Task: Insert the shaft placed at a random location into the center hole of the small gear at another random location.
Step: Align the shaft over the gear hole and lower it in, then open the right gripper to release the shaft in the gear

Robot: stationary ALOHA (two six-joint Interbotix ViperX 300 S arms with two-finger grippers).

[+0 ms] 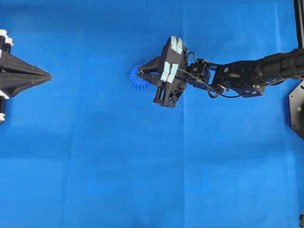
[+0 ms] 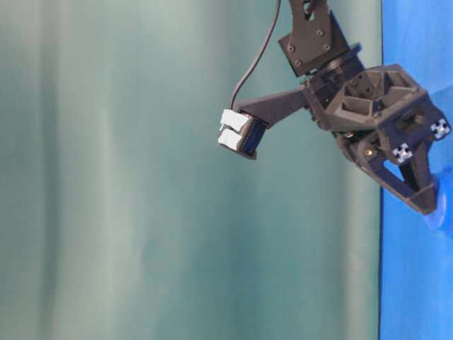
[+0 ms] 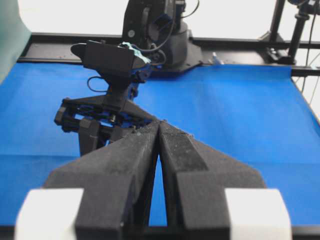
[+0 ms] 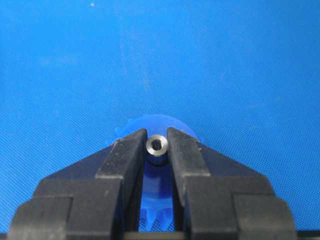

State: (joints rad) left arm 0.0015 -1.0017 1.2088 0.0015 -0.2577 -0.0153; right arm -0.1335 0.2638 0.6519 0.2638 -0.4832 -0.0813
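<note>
Currently right gripper [image 4: 157,145] fingers clamp the shaft [image 4: 156,145] upright, directly over the small gear [image 1: 138,77] on the blue bench [image 1: 142,166]. Left gripper [image 3: 159,125] fingers closed on nothing, parked well apart at bench edge.

A: The thin silvery metal shaft [image 4: 157,145] has a shiny, polished ring end; the small bright-blue plastic gear [image 4: 159,176] looks smooth, faintly translucent.

B: The right gripper's [image 4: 157,150] black plastic fingers [image 4: 122,155] are matt and grainy; the blue table cloth [image 4: 225,65] is finely woven, matt, creased.
</note>
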